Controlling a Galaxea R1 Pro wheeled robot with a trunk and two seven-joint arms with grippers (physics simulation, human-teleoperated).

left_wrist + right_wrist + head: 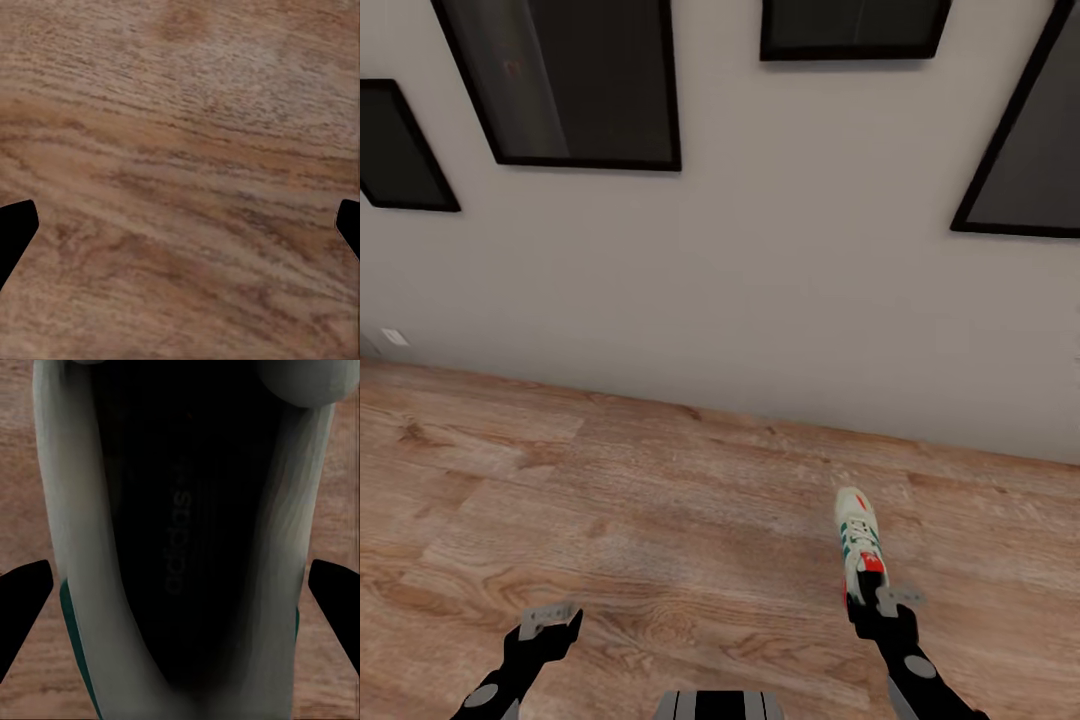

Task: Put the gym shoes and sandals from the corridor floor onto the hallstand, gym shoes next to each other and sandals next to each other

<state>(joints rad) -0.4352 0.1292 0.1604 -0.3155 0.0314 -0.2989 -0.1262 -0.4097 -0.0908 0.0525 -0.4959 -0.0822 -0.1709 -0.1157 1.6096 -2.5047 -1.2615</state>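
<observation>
One gym shoe, white with green stripes and a red tongue, is held toe away from me above the right of the corridor floor. My right gripper sits at its heel end. In the right wrist view I look down into the dark inside of the gym shoe, and my right gripper has a black finger against each side of the collar, shut on it. My left gripper hangs open over bare floor, with its fingers far apart. The sandals and the hallstand are out of view.
A pale grey wall with several dark framed pictures closes off the floor just beyond the shoe. A small white wall socket sits low at the far left. Wood planks stretch left and in front of me.
</observation>
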